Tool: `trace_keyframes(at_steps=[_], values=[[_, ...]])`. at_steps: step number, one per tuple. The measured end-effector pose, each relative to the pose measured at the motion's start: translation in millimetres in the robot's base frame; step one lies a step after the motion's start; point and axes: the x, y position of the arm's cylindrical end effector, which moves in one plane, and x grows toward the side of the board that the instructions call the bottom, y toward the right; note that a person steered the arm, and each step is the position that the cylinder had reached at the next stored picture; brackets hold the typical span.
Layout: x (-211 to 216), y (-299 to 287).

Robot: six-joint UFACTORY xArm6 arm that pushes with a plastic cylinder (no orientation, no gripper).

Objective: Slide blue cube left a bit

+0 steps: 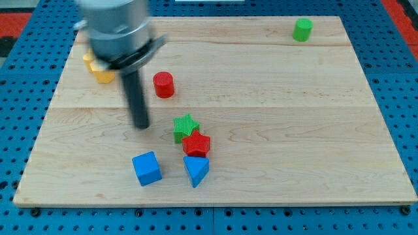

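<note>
The blue cube [147, 168] lies near the view's bottom, left of centre, on the wooden board [294, 130]. My tip [142, 125] is a dark rod end above the cube in the view, a short way off and slightly left, not touching it. A blue triangular block [196, 170] lies just right of the cube. A red star block [196, 143] and a green star block [185, 126] sit touching above the triangle.
A red cylinder [163, 85] stands right of the rod. A yellow block [99, 69] is partly hidden behind the arm at the view's upper left. A green cylinder [302, 30] stands at the view's top right.
</note>
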Motion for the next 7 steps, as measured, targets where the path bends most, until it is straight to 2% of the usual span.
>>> trace_keyframes(at_steps=[1, 2, 3, 4, 5, 7], values=[[20, 30], [-12, 46], [-12, 79], [16, 61], [14, 75], [-29, 85]])
